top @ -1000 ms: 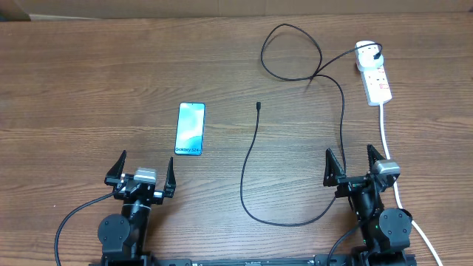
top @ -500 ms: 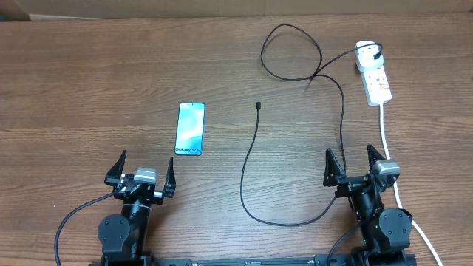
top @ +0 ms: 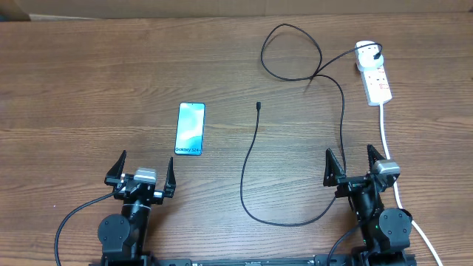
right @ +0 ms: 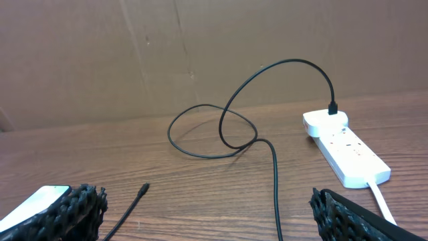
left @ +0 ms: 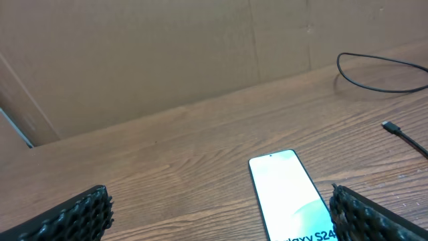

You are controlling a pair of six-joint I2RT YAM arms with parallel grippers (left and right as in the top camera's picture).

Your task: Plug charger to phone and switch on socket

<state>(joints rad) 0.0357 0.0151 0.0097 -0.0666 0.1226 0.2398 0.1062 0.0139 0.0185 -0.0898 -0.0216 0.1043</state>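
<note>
Two end effectors, one phone, one charger, one socket, all over or on a brown wooden table.

Overhead: left end effector – fingers spread apart, holding nothing. Phone lies flat just beyond it, screen up. Right end effector – fingers likewise apart, empty. Charger loops across the middle; its connector tip lies loose, right of the phone and well apart from it. Its plug sits in the adaptor end of the socket, far right. White cord runs past the right end effector.

Left wrist: phone ahead between the black fingers; connector tip off to the right, not touching.

Right wrist: socket ahead right, plug seated; switch position too small to tell.
</note>
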